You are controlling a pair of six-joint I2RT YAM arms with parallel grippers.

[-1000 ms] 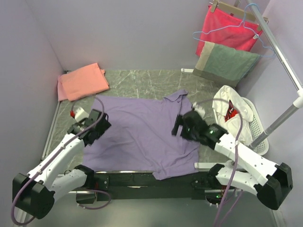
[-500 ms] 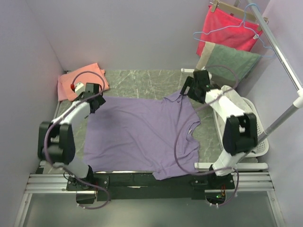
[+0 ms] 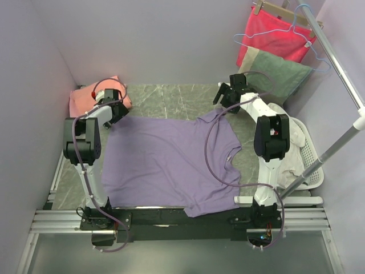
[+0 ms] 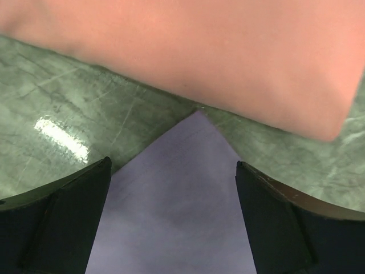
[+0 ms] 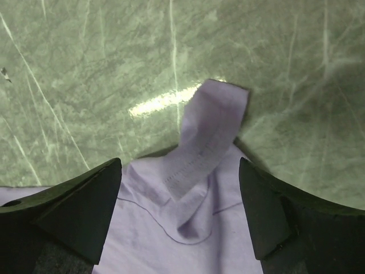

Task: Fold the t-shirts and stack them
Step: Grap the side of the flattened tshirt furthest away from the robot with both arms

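Green marble table (image 3: 171, 100): purple tee (image 3: 165, 160) spread flat; pink tee (image 3: 80, 103) folded far-left.

Past the purple shirt (image 3: 171, 160), on its far side: open strip of bare table (image 3: 171, 97). Crowding its far left corner: pink shirt (image 3: 80, 104). Close along its left side: wall (image 3: 34, 125). Blocking its right side: white basket (image 3: 312, 151), slanted pole (image 3: 336, 142), hanging towel (image 3: 279, 71) farther back.
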